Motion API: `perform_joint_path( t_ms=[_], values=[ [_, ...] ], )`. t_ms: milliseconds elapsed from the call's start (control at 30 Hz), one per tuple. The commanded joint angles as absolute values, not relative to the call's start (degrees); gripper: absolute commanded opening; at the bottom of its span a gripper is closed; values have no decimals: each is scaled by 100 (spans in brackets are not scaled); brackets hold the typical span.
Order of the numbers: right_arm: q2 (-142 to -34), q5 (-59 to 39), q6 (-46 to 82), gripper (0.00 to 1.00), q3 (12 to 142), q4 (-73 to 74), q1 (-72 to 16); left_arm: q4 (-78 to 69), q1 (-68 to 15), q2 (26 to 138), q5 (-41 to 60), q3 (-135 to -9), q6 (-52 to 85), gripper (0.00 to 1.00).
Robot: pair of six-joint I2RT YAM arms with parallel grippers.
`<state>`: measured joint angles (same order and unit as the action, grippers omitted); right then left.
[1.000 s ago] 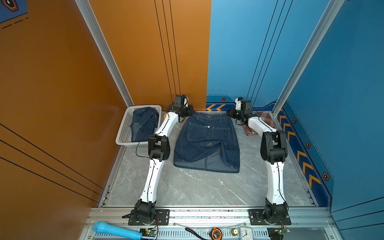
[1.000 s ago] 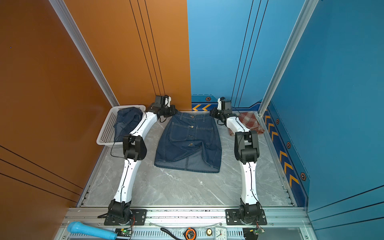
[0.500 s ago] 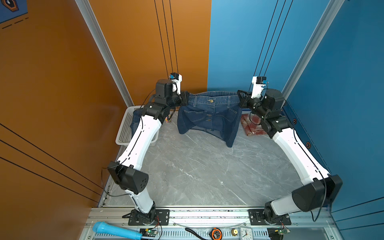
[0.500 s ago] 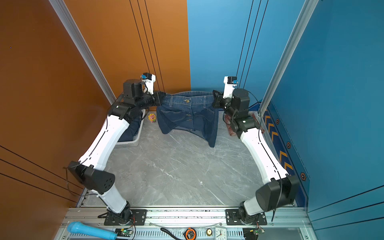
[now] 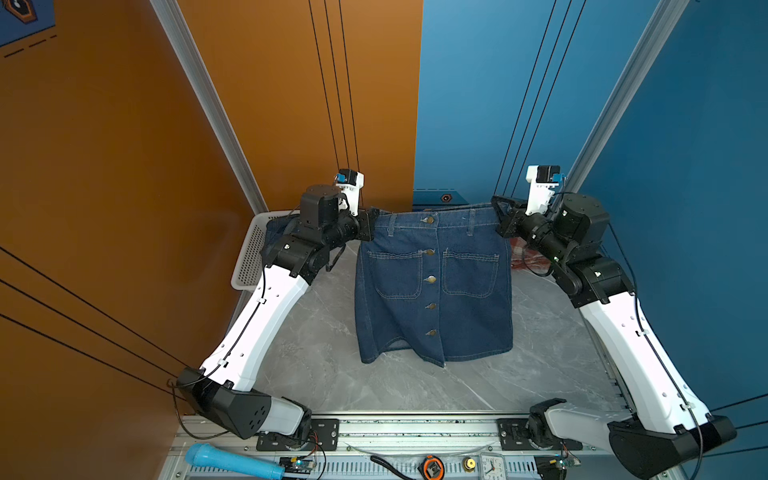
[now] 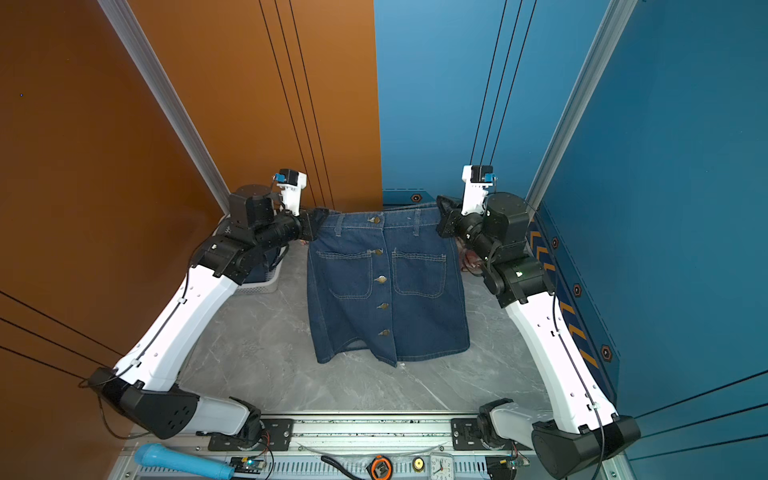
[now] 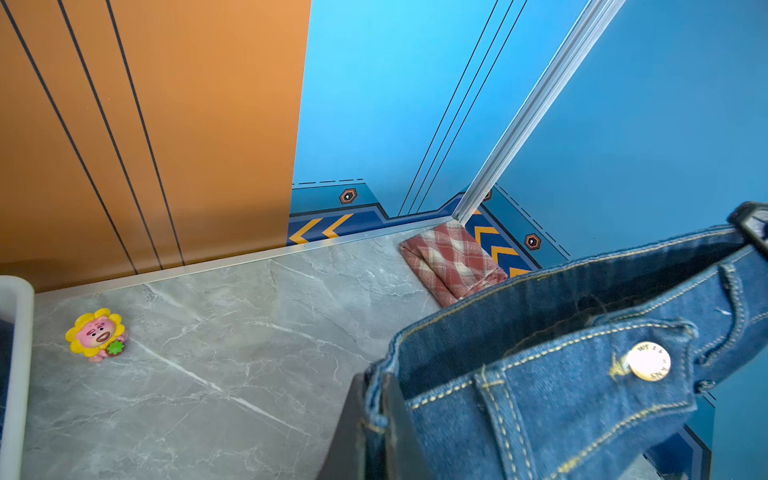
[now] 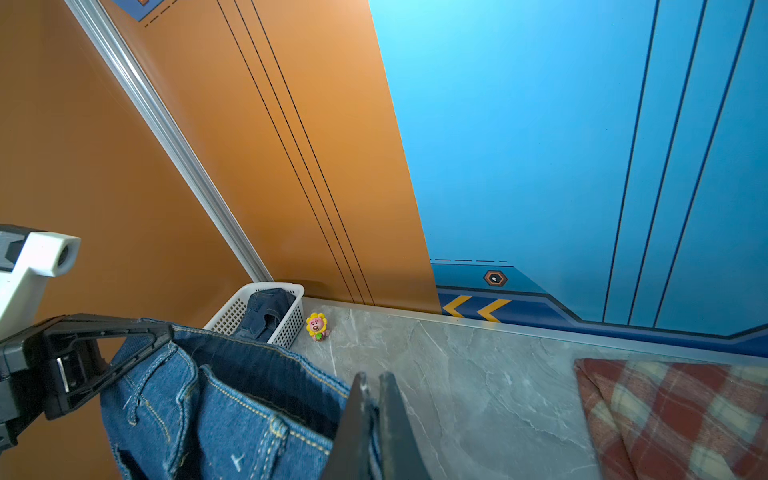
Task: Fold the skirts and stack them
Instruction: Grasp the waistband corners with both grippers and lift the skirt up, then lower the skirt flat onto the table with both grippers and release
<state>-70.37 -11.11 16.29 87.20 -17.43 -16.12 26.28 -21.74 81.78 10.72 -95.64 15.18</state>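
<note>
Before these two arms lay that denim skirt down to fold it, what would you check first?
1. Left gripper shut on a waistband corner of the dark blue buttoned denim skirt: ok.
2. Right gripper shut on the opposite corner: ok.
3. Waistband stretched between them: ok.
4. Hem clear of the grey marble table: cannot tell.
5. Folded red plaid skirt apart, in the far corner: ok.
6. Other dark denim skirt out of the white perforated plastic basket: not ok.
</note>
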Motion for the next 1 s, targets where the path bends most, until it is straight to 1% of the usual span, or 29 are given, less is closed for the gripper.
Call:
perform_joint_path(
  t_ms=[0, 100, 333, 500, 567, 700, 800, 867, 967],
  values=[
    [-6741, -234, 1488, 0, 8977, -1776, -1447, 2714, -2007, 8023, 481, -9507, 1353, 0],
    [-6488, -150, 1439, 0, 8888, -1956, -1539, 2759, -2162, 7746, 362, -9356, 1333, 0],
    [-5448, 221, 1275, 0, 8295, -2462, -2064, 2906, -2728, 6707, -180, -8651, 1231, 0],
    [-4676, 696, 1202, 0, 8085, -2838, -2672, 3022, -3344, 6085, -704, -8335, 1104, 0],
    [-4572, 816, 1172, 0, 8204, -3012, -2808, 3048, -3561, 6027, -921, -8370, 1065, 0],
    [-4941, 918, 1108, 0, 8730, -3336, -2813, 3165, -3692, 6435, -1032, -8915, 984, 0],
    [-5607, 838, 1034, 0, 9007, -3328, -2583, 3177, -3395, 7061, -863, -9246, 946, 0],
    [-6131, 298, 1188, 0, 9006, -3132, -2144, 3057, -3021, 7544, -485, -9301, 1104, 0],
    [-7013, -693, 1597, 0, 8557, -2167, -1488, 2539, -2456, 8377, 76, -9084, 1398, 0]
  ],
)
